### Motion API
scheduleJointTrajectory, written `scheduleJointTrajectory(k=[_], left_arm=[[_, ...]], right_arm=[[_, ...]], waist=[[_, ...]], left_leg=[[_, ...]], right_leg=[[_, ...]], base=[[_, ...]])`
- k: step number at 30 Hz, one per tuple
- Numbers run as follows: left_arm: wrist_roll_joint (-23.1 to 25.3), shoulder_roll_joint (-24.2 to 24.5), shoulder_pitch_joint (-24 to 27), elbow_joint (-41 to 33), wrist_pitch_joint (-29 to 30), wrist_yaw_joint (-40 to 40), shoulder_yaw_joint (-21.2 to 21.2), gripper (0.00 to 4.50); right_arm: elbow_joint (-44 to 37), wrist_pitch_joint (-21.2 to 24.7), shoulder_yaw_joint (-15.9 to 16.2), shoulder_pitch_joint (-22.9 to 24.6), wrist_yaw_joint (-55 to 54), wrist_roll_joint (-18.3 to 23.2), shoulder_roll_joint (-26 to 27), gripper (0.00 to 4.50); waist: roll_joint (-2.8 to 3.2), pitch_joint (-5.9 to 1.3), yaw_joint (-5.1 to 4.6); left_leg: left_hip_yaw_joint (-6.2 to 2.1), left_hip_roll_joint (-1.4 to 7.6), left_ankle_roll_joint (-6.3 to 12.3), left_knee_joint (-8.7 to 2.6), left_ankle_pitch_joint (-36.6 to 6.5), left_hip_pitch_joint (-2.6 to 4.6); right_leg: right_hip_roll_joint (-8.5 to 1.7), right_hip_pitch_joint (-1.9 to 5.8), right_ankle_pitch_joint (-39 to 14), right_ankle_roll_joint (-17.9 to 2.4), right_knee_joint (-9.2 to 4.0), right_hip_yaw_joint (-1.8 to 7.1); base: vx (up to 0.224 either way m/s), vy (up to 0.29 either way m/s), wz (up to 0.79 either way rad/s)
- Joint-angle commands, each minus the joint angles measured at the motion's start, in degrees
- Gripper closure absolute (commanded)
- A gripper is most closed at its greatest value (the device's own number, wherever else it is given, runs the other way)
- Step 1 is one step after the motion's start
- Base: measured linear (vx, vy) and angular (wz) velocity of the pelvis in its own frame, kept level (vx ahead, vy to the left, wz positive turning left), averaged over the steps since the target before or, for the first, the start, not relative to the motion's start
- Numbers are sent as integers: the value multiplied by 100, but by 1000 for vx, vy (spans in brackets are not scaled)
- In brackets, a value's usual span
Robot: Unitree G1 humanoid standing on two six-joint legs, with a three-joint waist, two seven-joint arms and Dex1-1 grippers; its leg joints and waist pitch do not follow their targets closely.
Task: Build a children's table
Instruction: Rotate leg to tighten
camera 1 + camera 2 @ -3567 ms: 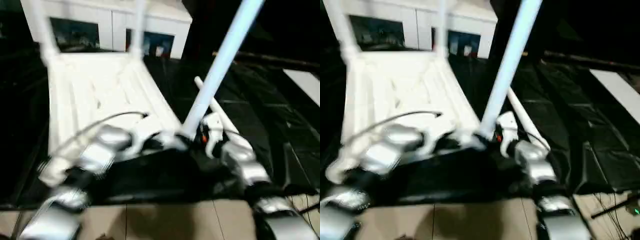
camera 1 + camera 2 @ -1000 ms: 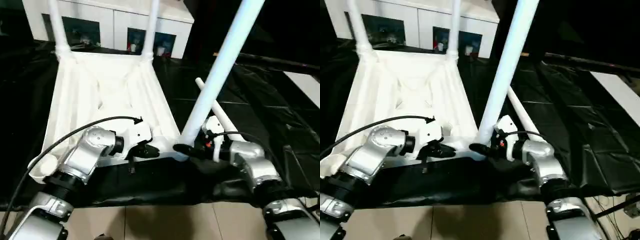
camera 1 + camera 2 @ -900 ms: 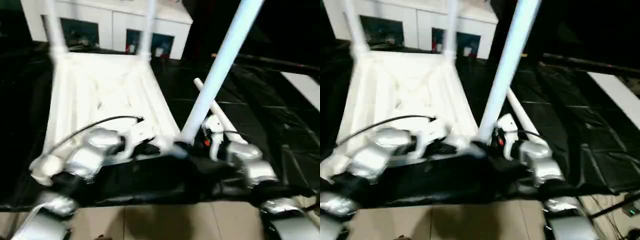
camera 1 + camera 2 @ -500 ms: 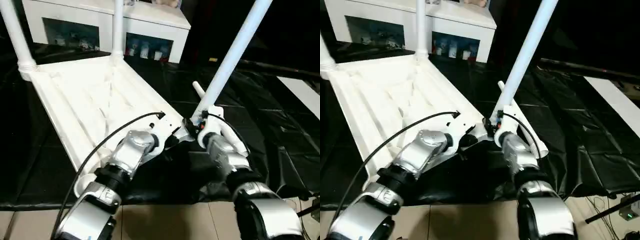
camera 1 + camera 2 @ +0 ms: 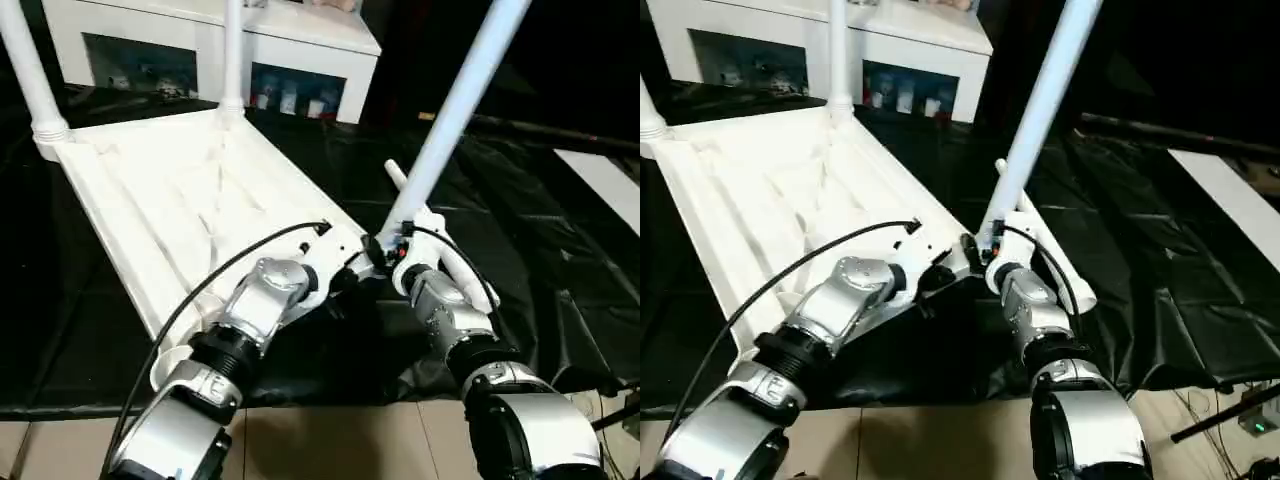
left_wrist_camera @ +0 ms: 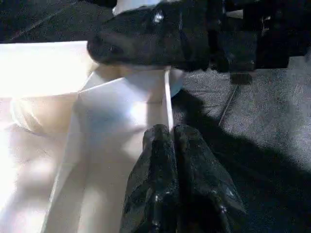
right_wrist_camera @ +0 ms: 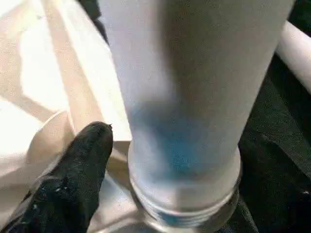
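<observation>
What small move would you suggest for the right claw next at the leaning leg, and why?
Probably twist the leaning leg further in with the right claw. Thread rings show at its foot above the tabletop corner, so it looks not fully seated. The shut left claw rests at the tabletop's rim.

A smooth white plastic tabletop (image 5: 180, 190) and glossy tube leg (image 5: 455, 110) lay on crinkled, shiny black sheeting (image 5: 540, 270).

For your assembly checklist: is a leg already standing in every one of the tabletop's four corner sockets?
No: the near-left corner socket of the tabletop stands empty, and one leg lies on the black sheet.
</observation>
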Motion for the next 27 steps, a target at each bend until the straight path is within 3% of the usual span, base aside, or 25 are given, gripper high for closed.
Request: scheduleJointTrajectory(k=[1, 3, 6, 7, 8, 10, 16, 18, 20, 24, 26, 27], left_arm=[[-40, -24, 27, 282, -201, -96, -32, 450], [-65, 22, -28, 349, -396, -172, -7, 450], [-66, 63, -42, 375, -541, -240, -20, 450], [-80, 132, -33, 378, -715, -372, -48, 450], [-80, 132, -33, 378, -715, -372, -48, 450], [-20, 239, -48, 451, -1051, -408, -102, 450], [-60, 354, -107, 590, -1574, -397, 17, 450], [-169, 383, -95, 527, -1591, -549, 90, 397], [-242, 402, -76, 452, -1566, -649, 134, 399], [-395, 465, -26, 332, -1746, -746, 226, 359], [-590, 484, -2, 181, -1677, -708, 448, 348], [-639, 512, -16, 122, -1654, -549, 594, 332]], right_arm=[[-579, -8, 168, 164, 524, 26, -103, 69], [-1218, 110, 253, 589, 825, 51, -261, 69], [-1538, 187, 318, 817, 1020, 73, -335, 69], [-2035, 324, 454, 1162, 1297, 118, -435, 69], [-2035, 324, 454, 1162, 1297, 118, -435, 69], [-2790, 567, 606, 1639, 1539, 200, -553, 69], [-3595, 883, 566, 2203, 1416, 223, -608, 69], [-3728, 946, 504, 2336, 1280, 228, -583, 67], [-3792, 976, 479, 2427, 1206, 238, -563, 67], [-4156, 1185, 514, 2715, 1010, 249, -499, 67], [-4231, 1230, 541, 2773, 919, 203, -435, 67], [-4227, 1232, 559, 2781, 890, 178, -420, 67]], waist=[[54, -239, 8], [78, -230, 13], [80, -238, 22], [117, -240, 23], [115, -224, 34], [110, -227, 45], [120, -212, 44], [131, -192, 36], [118, -194, 29], [125, -224, 30], [125, -236, 29], [103, -262, 25]], left_leg=[[-41, 153, -36, -395, -1934, 53], [-49, 144, 14, -417, -1794, 20], [-45, 152, 62, -415, -1678, 19], [-47, 155, 53, -413, -1686, 33], [-42, 147, 81, -421, -1690, 28], [-48, 160, 101, -423, -1724, 34], [-59, 179, 64, -444, -1823, 39], [-66, 184, 8, -460, -1856, 37], [-67, 178, -7, -459, -1854, 31], [-47, 181, 48, -436, -1448, 20], [-39, 177, 70, -419, -1306, 25], [-23, 169, 150, -381, -972, 16]], right_leg=[[-321, 144, -2067, -530, -545, 233], [-308, 179, -1951, -536, -546, 230], [-310, 197, -1775, -612, -527, 232], [-313, 185, -1765, -642, -517, 234], [-303, 194, -1767, -623, -549, 235], [-308, 202, -1772, -641, -546, 236], [-328, 180, -1972, -649, -562, 241], [-339, 169, -2019, -645, -564, 241], [-340, 171, -2041, -642, -562, 243], [-310, 207, -1066, -837, -446, 248], [-311, 220, -842, -908, -417, 247], [-304, 251, -342, -1019, -358, 244]], base=[[0, 0, 0], [0, 0, 0], [0, 0, 0], [0, 0, 0], [0, 0, 0], [0, 0, 0], [0, 0, 0], [0, 0, 0], [0, 0, 0], [0, 0, 0], [0, 0, 0], [0, 0, 0]])
